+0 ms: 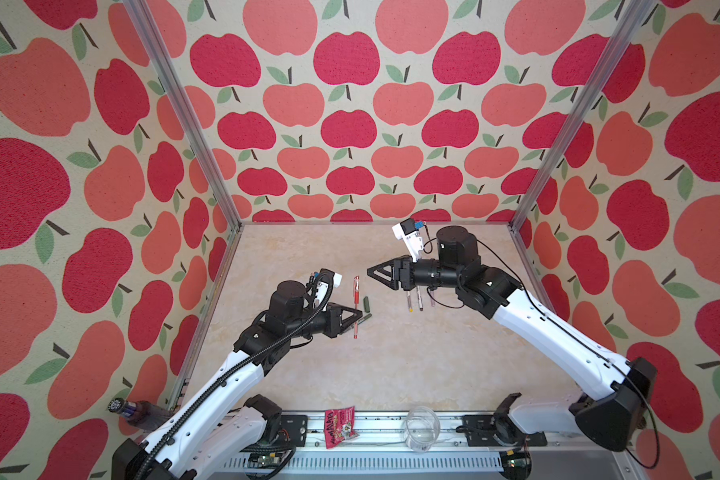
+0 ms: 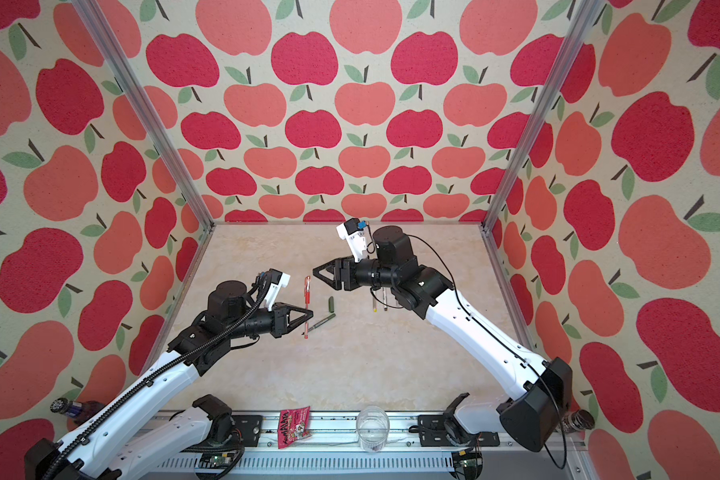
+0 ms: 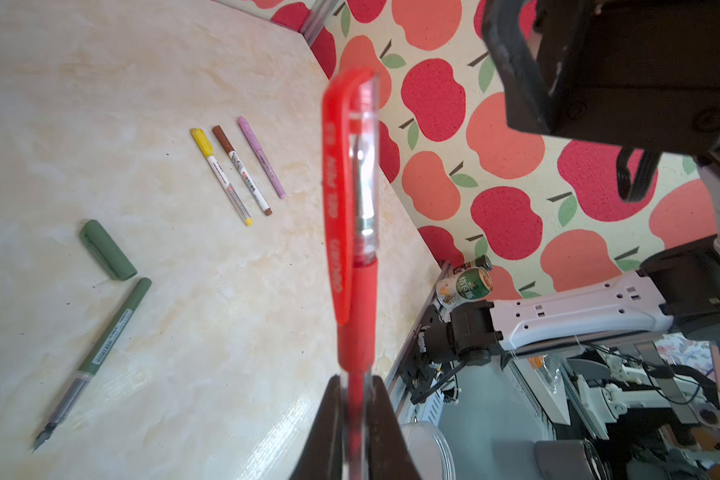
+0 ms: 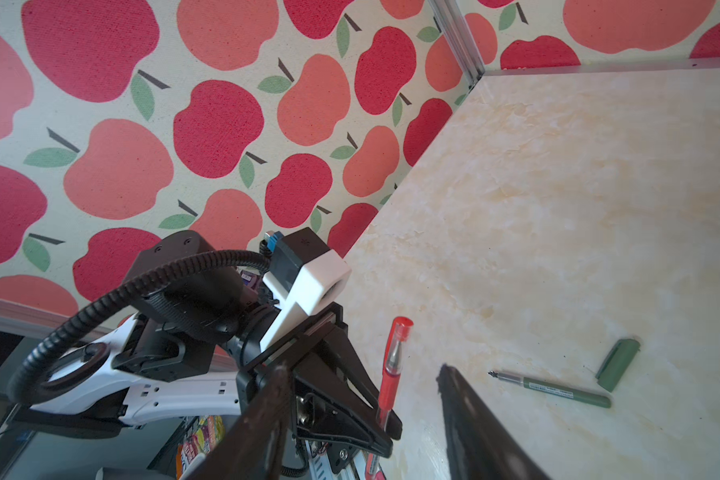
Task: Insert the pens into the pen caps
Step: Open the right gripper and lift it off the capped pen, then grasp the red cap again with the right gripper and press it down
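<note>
Left tool pinched one red pen, cap on, held up off the table, left of centre in both top views. Right tool stood spread, holding nothing. One green pen lay uncapped mid-frame, with one green cap just beside it. Three capped markers lay in a row right of centre: yellow marker, brown marker, lilac marker.

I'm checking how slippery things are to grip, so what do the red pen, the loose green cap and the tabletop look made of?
Red pen: glossy plastic, seemingly; its clear cap shows the metal tip, and the red grip sleeve looks matte, perhaps rubber. Green cap: opaque plastic, dull satin, no highlights. Tabletop: smooth marble-print surface with soft glare, probably laminate.
</note>
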`<control>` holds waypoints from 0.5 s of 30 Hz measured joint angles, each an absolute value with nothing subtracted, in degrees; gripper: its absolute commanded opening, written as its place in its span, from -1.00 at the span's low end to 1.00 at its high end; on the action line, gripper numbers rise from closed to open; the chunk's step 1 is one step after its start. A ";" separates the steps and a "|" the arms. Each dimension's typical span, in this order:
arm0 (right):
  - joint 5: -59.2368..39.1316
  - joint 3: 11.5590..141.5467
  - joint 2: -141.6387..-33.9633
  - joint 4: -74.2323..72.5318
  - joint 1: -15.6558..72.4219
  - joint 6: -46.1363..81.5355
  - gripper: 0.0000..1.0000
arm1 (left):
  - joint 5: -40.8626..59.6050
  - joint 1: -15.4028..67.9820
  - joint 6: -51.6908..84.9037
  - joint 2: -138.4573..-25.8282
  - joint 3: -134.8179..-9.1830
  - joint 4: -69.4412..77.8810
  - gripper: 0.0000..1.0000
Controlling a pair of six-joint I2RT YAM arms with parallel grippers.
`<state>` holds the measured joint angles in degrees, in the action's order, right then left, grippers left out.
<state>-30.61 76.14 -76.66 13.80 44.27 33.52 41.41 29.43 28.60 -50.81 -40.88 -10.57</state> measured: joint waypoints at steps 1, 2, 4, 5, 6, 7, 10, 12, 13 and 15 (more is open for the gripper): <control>-32.10 76.14 -76.69 13.76 43.77 33.21 0.21 | 42.30 29.41 28.40 -50.94 -40.93 -10.92 -0.84; -33.23 76.09 -76.75 13.76 43.35 32.97 0.21 | 43.11 29.43 28.25 -51.07 -41.01 -11.22 -0.84; -35.09 76.09 -76.93 13.85 42.72 32.56 0.21 | 44.51 29.41 27.64 -51.16 -41.30 -11.86 -0.84; -35.68 76.09 -77.01 13.96 42.57 32.38 0.22 | 44.95 29.41 27.46 -51.16 -41.47 -12.03 -0.84; -36.18 76.09 -77.14 14.17 42.41 32.25 0.21 | 45.60 29.41 27.38 -51.16 -41.80 -12.19 -0.84; -36.67 76.09 -77.30 14.39 42.30 32.12 0.22 | 46.02 29.43 27.33 -51.16 -42.04 -12.23 -0.84; -37.98 76.09 -78.41 14.66 42.30 31.92 0.21 | 47.18 29.43 27.20 -51.40 -42.92 -12.25 -0.84; -38.94 76.09 -79.55 14.63 42.30 31.94 0.19 | 47.59 29.43 27.18 -51.57 -43.27 -12.38 -0.83; -39.24 76.09 -79.94 14.63 42.30 31.97 0.18 | 47.72 29.43 27.09 -51.64 -43.40 -12.53 -0.83; -39.99 76.03 -80.68 14.57 42.33 32.21 0.15 | 48.03 29.43 27.00 -51.75 -43.53 -12.71 -0.83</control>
<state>-39.99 76.03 -80.68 14.57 42.33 32.21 48.03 29.43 27.00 -51.75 -43.53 -12.71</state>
